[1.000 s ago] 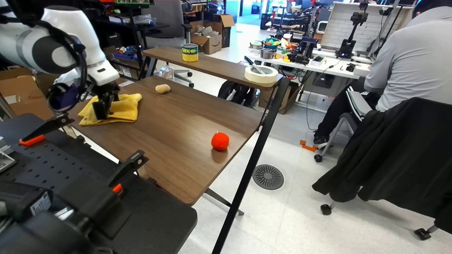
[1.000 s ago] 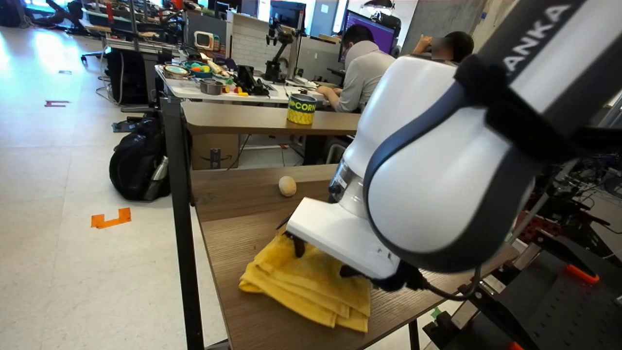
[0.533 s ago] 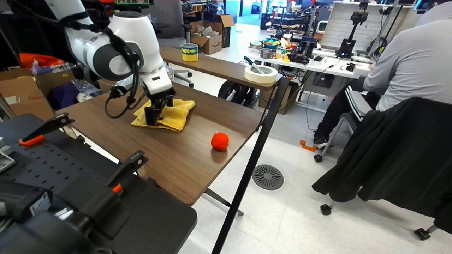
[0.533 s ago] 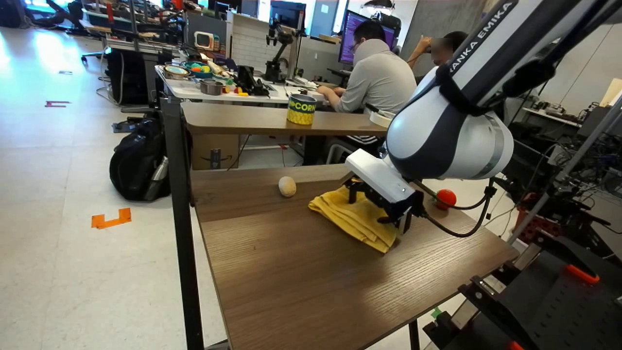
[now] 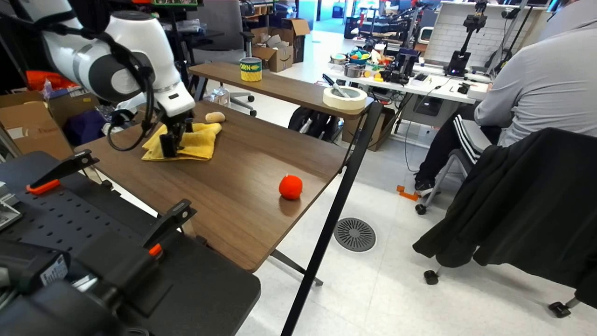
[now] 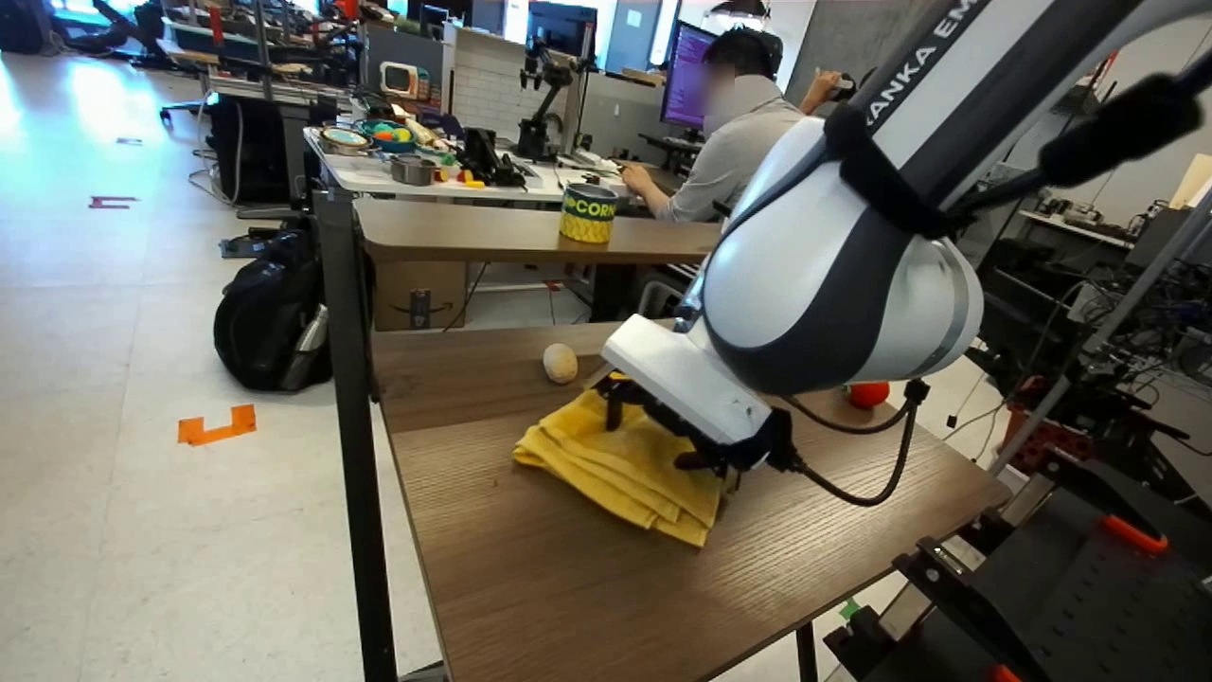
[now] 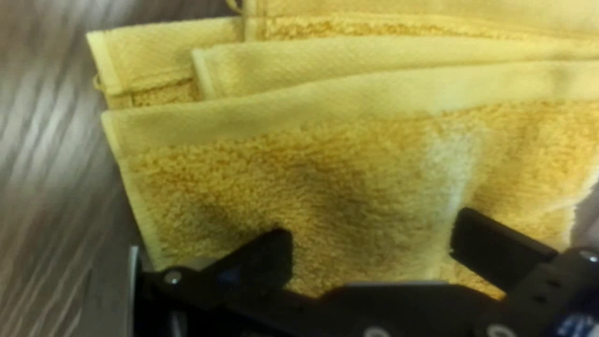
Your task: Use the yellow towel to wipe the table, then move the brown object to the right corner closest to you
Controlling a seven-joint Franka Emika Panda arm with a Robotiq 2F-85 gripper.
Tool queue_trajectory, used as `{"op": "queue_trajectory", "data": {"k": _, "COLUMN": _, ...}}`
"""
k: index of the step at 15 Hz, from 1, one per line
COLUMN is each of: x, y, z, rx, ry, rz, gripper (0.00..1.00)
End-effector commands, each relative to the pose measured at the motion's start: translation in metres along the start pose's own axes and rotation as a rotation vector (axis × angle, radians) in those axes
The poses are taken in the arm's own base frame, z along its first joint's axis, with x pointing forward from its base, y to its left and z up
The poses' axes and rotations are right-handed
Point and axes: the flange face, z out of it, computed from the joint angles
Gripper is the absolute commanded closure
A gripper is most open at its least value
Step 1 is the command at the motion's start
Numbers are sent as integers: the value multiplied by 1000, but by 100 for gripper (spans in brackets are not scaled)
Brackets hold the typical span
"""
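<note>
Towel [image 5: 198, 142] doubles back over the table [image 5: 228, 196]

Half a second ago it lay further towards three o'clock in an exterior view; since then it has slid towards nine, a return stroke of the wiping, I'd judge. The claw [image 7: 373, 227] has its jaws spread wide, seemingly pressing the towel down and pinching nothing. Near the towel, at one o'clock, the brown lump [image 5: 215, 117] hasn't budged, its move presumably waiting on the wipe

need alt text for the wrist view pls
An open black two-finger gripper is spread over a yellow terry towel folded in layers, which fills most of the frame. Blurred wood-grain tabletop shows at the left.
</note>
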Motion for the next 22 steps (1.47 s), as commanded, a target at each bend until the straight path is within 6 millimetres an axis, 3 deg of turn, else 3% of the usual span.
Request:
{"op": "queue_trajectory", "data": {"k": 1, "x": -91, "y": 3, "z": 17, "rx": -18, "ry": -36, "rz": -169, "gripper": 0}}
{"op": "queue_trajectory", "data": {"k": 2, "x": -105, "y": 3, "z": 17, "rx": -25, "ry": -41, "rz": -200, "gripper": 0}}
{"op": "queue_trajectory", "data": {"k": 4, "x": -106, "y": 6, "z": 22, "rx": -53, "ry": -43, "rz": -219, "gripper": 0}}
{"op": "queue_trajectory", "data": {"k": 9, "x": -3, "y": 31, "z": 22, "rx": -96, "ry": 54, "rz": 20, "gripper": 0}}
{"op": "queue_trajectory", "data": {"k": 13, "x": 89, "y": 69, "z": 20, "rx": -133, "ry": 121, "rz": 197, "gripper": 0}}
{"op": "queue_trajectory", "data": {"k": 15, "x": 109, "y": 81, "z": 21, "rx": -169, "ry": 112, "rz": 217, "gripper": 0}}
{"op": "queue_trajectory", "data": {"k": 17, "x": 102, "y": 81, "z": 25, "rx": -201, "ry": 88, "rz": 184, "gripper": 0}}
{"op": "queue_trajectory", "data": {"k": 22, "x": 35, "y": 71, "z": 17, "rx": -208, "ry": 38, "rz": -66, "gripper": 0}}
